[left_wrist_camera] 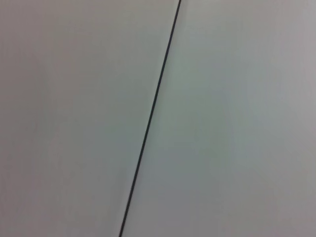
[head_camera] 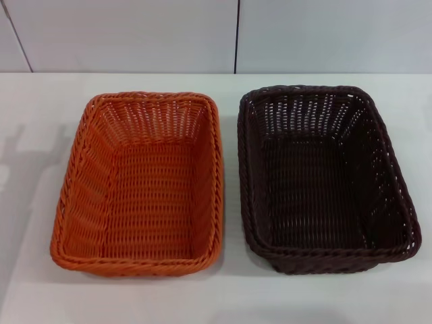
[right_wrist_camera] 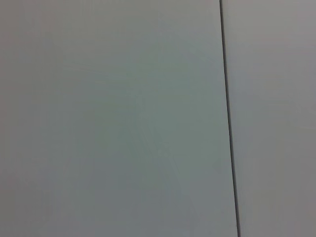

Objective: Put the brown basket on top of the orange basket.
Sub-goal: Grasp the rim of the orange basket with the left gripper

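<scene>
The orange basket (head_camera: 142, 185) stands on the white table, left of centre in the head view, upright and empty. The brown basket (head_camera: 324, 179) stands beside it on the right, upright and empty, with a narrow gap between the two rims. Neither gripper shows in the head view. Both wrist views show only a pale panelled surface with a thin dark seam, no fingers and no basket.
The white table (head_camera: 34, 121) runs under both baskets, with bare surface to the left, in front and behind. A pale panelled wall (head_camera: 135, 34) with dark seams stands behind the table. A faint shadow falls on the table at far left.
</scene>
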### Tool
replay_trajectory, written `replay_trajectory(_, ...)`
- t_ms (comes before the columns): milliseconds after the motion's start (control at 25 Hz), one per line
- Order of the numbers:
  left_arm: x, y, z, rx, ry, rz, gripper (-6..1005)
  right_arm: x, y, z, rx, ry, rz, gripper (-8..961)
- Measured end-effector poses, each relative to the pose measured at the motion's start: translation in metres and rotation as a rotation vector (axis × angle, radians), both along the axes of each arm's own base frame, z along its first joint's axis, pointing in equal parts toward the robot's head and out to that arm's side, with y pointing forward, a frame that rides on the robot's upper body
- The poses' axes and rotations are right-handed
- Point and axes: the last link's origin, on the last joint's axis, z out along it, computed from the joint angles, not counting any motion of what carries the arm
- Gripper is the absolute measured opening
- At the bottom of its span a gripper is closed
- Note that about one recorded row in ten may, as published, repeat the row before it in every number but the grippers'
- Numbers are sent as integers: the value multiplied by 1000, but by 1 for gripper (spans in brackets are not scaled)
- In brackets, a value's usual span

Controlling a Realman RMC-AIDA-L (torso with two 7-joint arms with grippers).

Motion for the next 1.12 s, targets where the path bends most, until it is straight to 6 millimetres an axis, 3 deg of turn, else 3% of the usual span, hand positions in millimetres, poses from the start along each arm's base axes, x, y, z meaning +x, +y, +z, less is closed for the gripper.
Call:
replay_trajectory(840,7,-2,-6,-30,22,-47,859,-4,2,-5,-1,32,1,624)
replay_trajectory(1120,6,11,-3,-85,-75,-40,859,-12,7,-11,-19,47,21,624)
